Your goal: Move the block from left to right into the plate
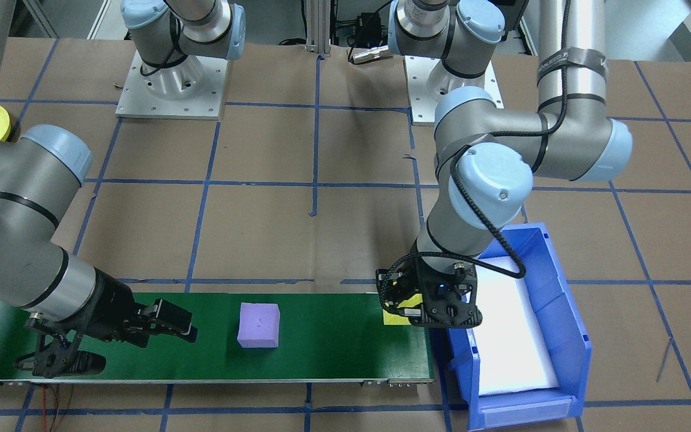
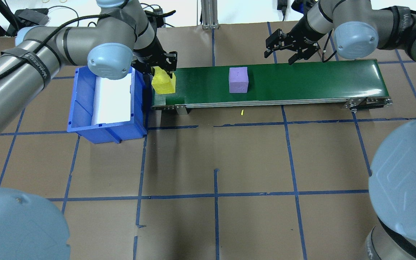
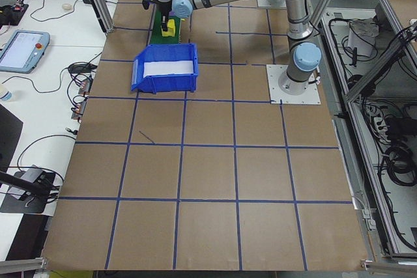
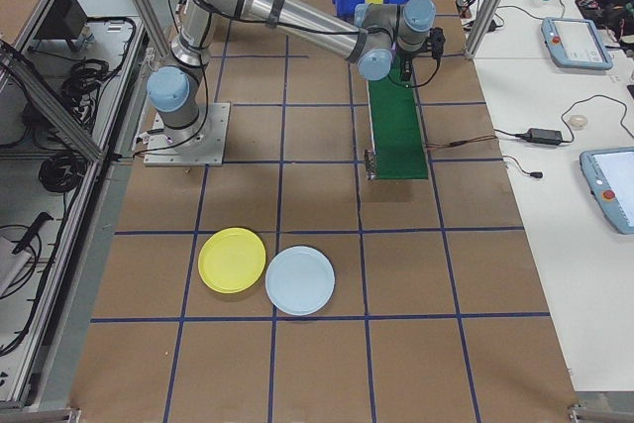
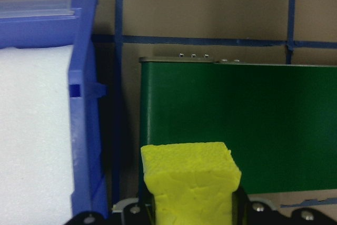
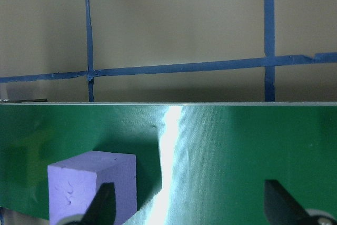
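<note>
My left gripper [image 2: 163,72] is shut on a yellow foam block [image 2: 163,83] at the left end of the green conveyor belt [image 2: 302,77], right beside the blue bin. The left wrist view shows the yellow block [image 5: 189,180] clamped between the fingers. A purple block [image 2: 238,79] rests mid-belt. Beyond the belt's far edge, to the right of the purple block [image 1: 258,324], my right gripper [image 2: 280,57] hangs open and holds nothing. The yellow plate [image 4: 232,260] lies on the table far from the belt, on the robot's right.
A blue bin [image 2: 81,108] with a white foam liner stands against the belt's left end. A pale blue plate [image 4: 299,280] touches the yellow plate. Blue tape lines grid the brown table [image 2: 215,155].
</note>
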`<action>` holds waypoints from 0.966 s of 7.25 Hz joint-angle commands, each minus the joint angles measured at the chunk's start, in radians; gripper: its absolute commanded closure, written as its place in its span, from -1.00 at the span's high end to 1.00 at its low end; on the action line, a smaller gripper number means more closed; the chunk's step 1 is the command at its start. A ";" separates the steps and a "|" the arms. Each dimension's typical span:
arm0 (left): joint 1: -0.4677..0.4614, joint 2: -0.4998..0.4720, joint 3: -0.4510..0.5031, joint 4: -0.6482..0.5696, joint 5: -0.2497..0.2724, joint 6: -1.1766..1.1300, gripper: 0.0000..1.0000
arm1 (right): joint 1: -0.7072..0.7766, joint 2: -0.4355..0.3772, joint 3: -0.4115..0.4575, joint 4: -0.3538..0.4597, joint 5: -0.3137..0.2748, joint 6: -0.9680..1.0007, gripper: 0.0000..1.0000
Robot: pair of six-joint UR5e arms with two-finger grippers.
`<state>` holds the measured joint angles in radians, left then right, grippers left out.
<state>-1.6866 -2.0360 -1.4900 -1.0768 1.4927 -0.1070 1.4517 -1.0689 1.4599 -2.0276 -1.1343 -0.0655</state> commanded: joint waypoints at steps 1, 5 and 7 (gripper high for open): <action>-0.010 -0.064 -0.003 0.096 0.008 -0.008 -0.32 | -0.001 0.001 0.002 0.000 0.001 -0.001 0.99; -0.008 0.028 -0.016 0.088 0.093 -0.007 1.00 | -0.001 0.009 0.031 -0.029 0.002 0.019 0.99; -0.002 0.091 -0.009 -0.006 0.095 -0.005 1.00 | -0.001 0.006 0.051 -0.029 0.007 0.056 0.99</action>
<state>-1.6936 -1.9854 -1.5040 -1.0257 1.5855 -0.1133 1.4512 -1.0615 1.4976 -2.0558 -1.1291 -0.0235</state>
